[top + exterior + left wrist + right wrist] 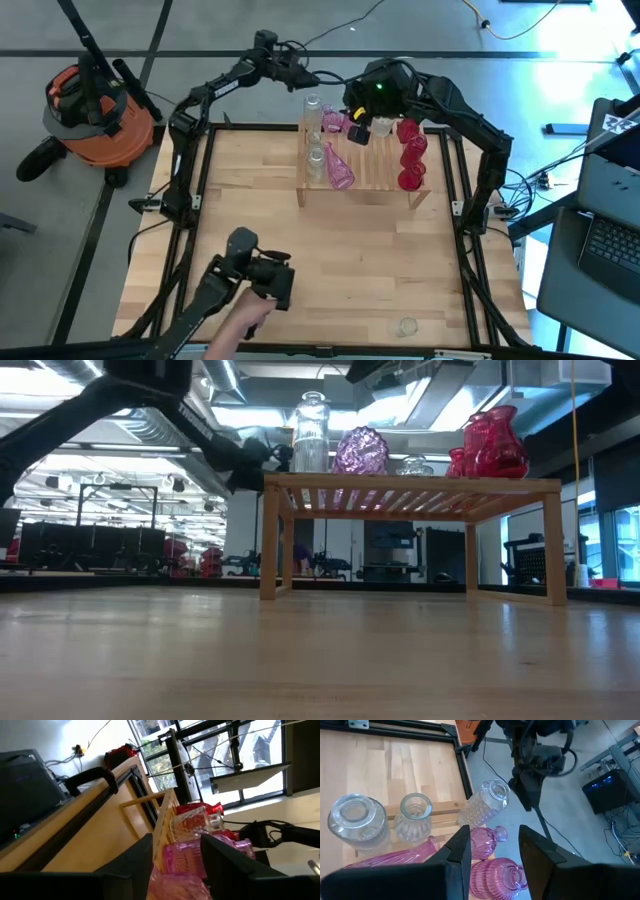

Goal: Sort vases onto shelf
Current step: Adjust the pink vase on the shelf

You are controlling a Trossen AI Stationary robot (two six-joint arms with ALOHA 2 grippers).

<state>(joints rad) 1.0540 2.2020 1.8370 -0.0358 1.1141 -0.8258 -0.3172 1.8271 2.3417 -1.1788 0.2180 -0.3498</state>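
Partly hidden shelf [385,170], pink vases [487,841] cropped

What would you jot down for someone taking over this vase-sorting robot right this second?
Left claw: open, at the back left corner of the shelf, beside a tall clear vase.
Right claw: over the pink vases mid-shelf.
Done: the shelf holds clear vases on its left, pink in the middle, red vases on its right.
Left: one small clear vase stands on the table near the front edge, far from the shelf.
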